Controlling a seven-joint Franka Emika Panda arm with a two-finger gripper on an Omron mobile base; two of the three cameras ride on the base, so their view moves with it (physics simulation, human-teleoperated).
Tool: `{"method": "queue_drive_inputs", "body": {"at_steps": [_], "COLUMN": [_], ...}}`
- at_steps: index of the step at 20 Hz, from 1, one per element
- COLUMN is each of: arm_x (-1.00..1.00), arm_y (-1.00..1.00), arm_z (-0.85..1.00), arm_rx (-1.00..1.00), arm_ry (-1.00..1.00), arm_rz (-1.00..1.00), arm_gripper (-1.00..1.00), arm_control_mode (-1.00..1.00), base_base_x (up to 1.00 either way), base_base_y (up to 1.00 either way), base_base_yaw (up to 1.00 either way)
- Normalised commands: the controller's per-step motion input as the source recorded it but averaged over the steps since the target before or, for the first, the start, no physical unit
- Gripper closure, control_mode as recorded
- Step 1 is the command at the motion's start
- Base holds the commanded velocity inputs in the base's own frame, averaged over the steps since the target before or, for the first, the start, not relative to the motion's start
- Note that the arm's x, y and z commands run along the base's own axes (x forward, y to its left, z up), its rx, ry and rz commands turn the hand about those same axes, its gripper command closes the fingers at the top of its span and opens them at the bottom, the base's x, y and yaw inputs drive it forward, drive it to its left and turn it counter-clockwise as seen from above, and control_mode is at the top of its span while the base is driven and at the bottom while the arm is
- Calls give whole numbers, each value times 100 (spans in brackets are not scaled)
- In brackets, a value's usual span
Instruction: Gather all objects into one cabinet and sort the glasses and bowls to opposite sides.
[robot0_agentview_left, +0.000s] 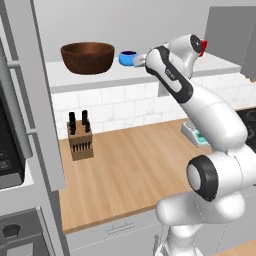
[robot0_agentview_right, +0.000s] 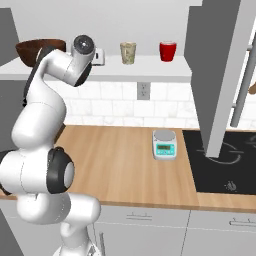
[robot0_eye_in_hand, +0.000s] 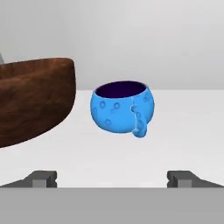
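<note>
Mug (robot0_eye_in_hand: 122, 106), small and blue, sits straight ahead of the gripper (robot0_eye_in_hand: 112, 178), apart from its wide-spread, empty fingers, handle turned toward the hand. Wooden bowl (robot0_eye_in_hand: 33, 103) stands just to the hand's left of it. Bare white shelf (robot0_eye_in_hand: 188, 127) stretches to the right.

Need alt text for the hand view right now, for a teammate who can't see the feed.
A small blue mug stands upright on a white shelf, centred ahead of the open gripper, its handle turned toward the camera. A large brown wooden bowl sits just to its left, apart from it, against a plain grey wall.
</note>
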Motion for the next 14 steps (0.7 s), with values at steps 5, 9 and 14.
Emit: {"method": "queue_drive_inputs", "body": {"at_steps": [5,9,14], "arm_x": [45,49,43], "arm_y": [0,0,2], "arm_z": [20,23,5], "arm_rx": [8,10,3], "arm_ry": [3,3,8], "arm_rz": [4,5,5], "arm_gripper": [-100,-100,100], "arm_control_mode": [-100,-100,-100], "base_base_x": [0,0,0], "base_base_y": [0,0,0], "base_base_yaw": [0,0,0]}}
